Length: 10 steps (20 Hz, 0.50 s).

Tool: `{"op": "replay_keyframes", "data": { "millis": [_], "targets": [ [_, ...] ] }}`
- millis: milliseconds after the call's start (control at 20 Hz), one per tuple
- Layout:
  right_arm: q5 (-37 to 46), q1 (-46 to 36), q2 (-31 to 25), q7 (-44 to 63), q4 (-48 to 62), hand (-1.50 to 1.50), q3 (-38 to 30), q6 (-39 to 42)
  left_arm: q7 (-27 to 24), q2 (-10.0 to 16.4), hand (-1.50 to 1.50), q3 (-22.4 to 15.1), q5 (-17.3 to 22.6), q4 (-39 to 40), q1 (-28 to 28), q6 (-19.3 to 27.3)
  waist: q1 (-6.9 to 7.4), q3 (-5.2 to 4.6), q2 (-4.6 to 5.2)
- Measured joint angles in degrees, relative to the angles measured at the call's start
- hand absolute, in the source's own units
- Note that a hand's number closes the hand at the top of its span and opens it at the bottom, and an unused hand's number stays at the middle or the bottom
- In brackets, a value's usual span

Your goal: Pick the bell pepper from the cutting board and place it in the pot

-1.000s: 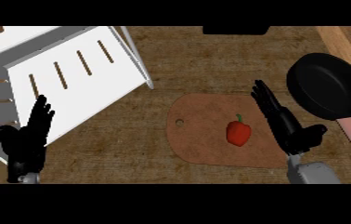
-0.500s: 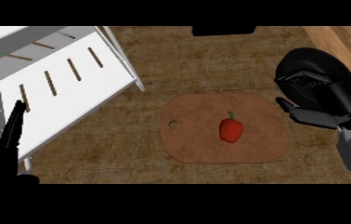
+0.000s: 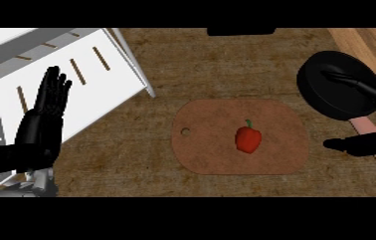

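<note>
Newly raised left robot hand (image 3: 46, 118) is open, right robot hand (image 3: 352, 145) unclear; one bell pepper (image 3: 248, 140), one pot (image 3: 332, 92).

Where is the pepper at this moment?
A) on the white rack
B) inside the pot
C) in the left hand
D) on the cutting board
D: the pepper lies on the board, to the right of its middle, and well apart from the pot.
</note>
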Motion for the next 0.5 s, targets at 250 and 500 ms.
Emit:
{"op": "replay_keyframes", "data": {
  "millis": [250, 500],
  "targets": [
    [7.1, 1.3, -4.9, 1.8, -2.8, -1.50, 2.4, 1.6, 0.9, -0.3, 0.00, 2.6, 4.4, 5.1, -6.4, -3.0, 0.98, -0.08, 0.02],
    [12.3, 1.8, -6.1, 10.6, -10.0, -1.50, 5.9, 3.9, 1.5, -0.5, 0.00, 3.8, 5.7, 7.9, -9.5, -4.3, 1.62, -0.11, -0.08]
  ]
}}
